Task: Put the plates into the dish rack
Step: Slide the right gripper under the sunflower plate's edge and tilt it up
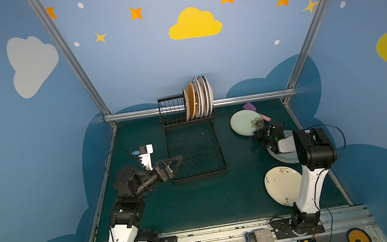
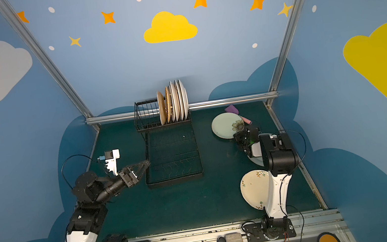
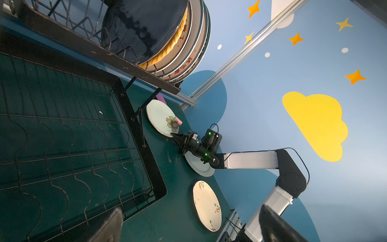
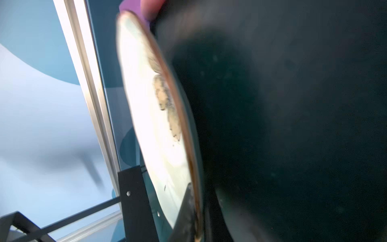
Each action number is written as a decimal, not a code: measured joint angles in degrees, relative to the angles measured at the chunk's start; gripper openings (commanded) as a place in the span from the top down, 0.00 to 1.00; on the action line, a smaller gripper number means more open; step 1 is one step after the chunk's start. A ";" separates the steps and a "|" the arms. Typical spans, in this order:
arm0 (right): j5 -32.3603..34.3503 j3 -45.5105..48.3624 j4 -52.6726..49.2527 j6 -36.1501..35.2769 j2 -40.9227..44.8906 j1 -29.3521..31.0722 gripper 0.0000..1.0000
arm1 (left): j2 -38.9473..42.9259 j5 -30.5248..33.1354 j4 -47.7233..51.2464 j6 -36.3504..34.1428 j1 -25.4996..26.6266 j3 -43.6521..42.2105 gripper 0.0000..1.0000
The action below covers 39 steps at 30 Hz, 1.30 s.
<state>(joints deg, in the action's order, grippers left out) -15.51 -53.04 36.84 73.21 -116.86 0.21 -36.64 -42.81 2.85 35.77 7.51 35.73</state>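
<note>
Right fingers (image 4: pixel 185 209) clamp the rim of the green plate (image 1: pixel 242 122), pick-up apparently under way, lifting and slotting into the rack (image 1: pixel 171 110) likely next, while left fingers (image 3: pixel 111 228) hang spread.

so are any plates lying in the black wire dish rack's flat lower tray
No, that lower tray shows only bare wire; the racked plates stand upright in the upper tier.

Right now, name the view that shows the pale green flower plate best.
Both top views: the pale green flower plate shows nearly whole. Left wrist shows it oblique and smaller; right wrist only a blurred, overexposed close-up.
</note>
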 measured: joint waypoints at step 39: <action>-12.70 1.62 -15.58 -5.07 14.29 -0.31 1.00 | 1.86 3.15 0.00 -0.15 -1.88 -2.69 0.00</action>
<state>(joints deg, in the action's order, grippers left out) -28.21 -51.42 21.26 68.14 -102.56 -0.10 -34.79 -39.66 2.85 35.62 5.63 33.04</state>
